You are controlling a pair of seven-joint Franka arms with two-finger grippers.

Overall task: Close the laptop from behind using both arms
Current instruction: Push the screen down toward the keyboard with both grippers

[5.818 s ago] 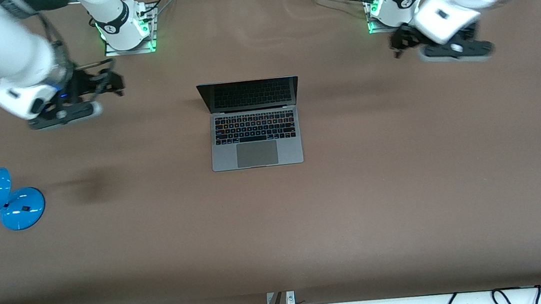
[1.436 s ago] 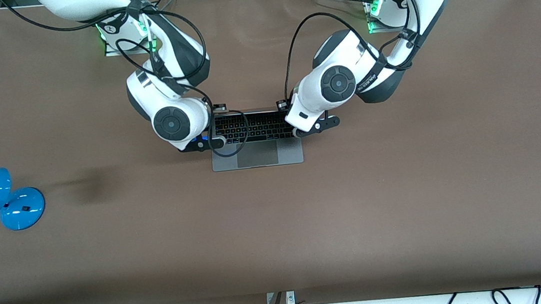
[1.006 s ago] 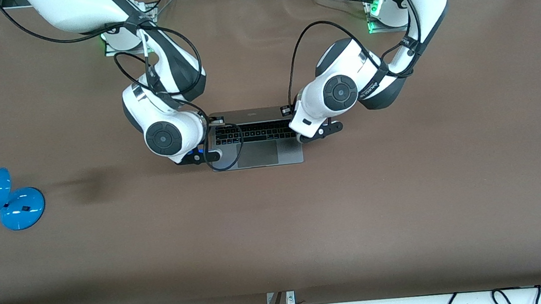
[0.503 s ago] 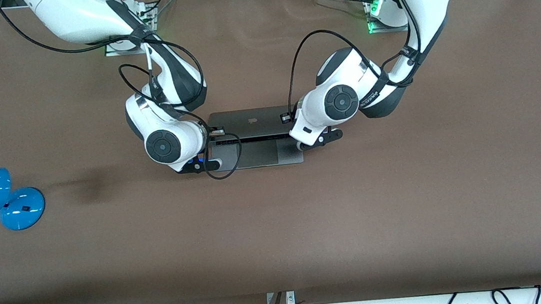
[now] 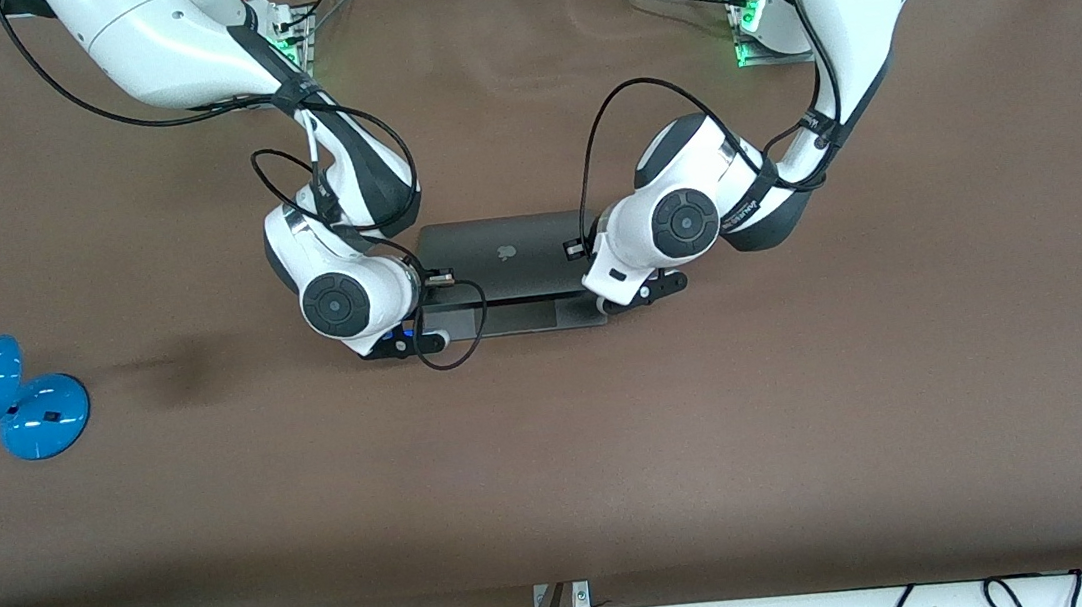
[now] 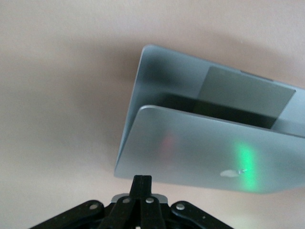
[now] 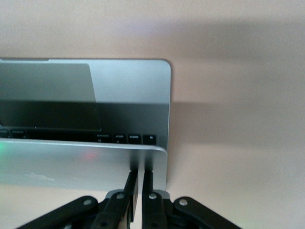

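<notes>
The space-grey laptop (image 5: 505, 252) lies at the table's middle, its lid tipped far down over the base, apple logo up. Only a strip of trackpad (image 5: 522, 317) shows. My left gripper (image 5: 579, 247) is shut and empty, its tip against the lid's back at the corner toward the left arm's end. My right gripper (image 5: 439, 277) is shut and empty, pressed on the lid's other corner. The left wrist view shows the lid (image 6: 205, 152) just past the shut left gripper (image 6: 142, 180). The right wrist view shows the lid (image 7: 71, 162), a key row and the right gripper (image 7: 141, 175).
A blue desk lamp (image 5: 2, 390) lies at the right arm's end of the brown table (image 5: 812, 396). Both arm bases (image 5: 260, 67) stand along the table's edge farthest from the front camera. Cables hang under the table's nearest edge.
The lid has swung further down over the keyboard. Both grippers have moved with it, lower and toward the front camera. The keys no longer show in the front view.
</notes>
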